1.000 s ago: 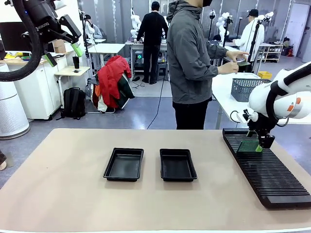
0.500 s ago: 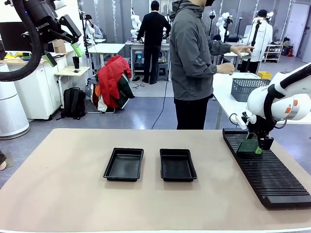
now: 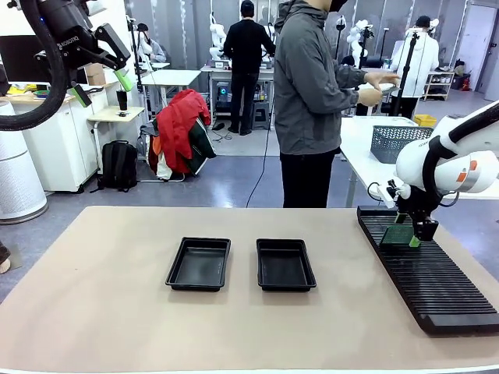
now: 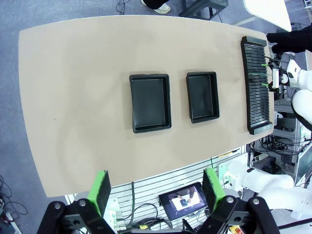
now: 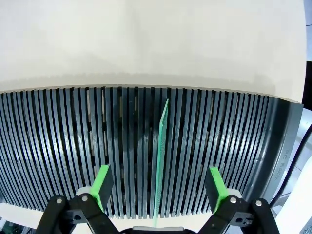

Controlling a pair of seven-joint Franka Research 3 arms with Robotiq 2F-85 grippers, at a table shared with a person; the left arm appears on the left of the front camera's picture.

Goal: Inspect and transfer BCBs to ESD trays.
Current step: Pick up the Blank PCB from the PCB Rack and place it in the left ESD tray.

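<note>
Green edge first: in the right wrist view one BCB [image 5: 160, 156] stands upright on its edge in a slot of the black slotted rack [image 5: 58, 146], seen as a thin line. The right jaws are spread wide and straddle it, one green pad [image 5: 102, 181] on each side, with clear gaps to the board, so nothing is gripped.

Seen from the front, the same BCB [image 3: 398, 235] shows its flat face. It sits in the far part of the rack [image 3: 440, 292], which lies along the right end of the tan surface [image 3: 109, 312], with the right arm bent down over it. This view also shows the person standing beyond the far edge, turned toward a white table at the right, both hands [image 3: 373, 86] raised over it and well away from the rack. The left jaws hang high at the upper left, wide apart and empty, well apart from everything on the surface.

From that height the left wrist view looks straight down between its own green pads [image 4: 100, 189]. It lays out the whole arrangement: the two ESD trays, one larger in the picture [image 4: 150, 102] and one smaller [image 4: 203, 96], side by side near the middle, both showing bare black floors. The rack [image 4: 257, 92] is off to one end, apart from them. The board is too small to make out there.
</note>
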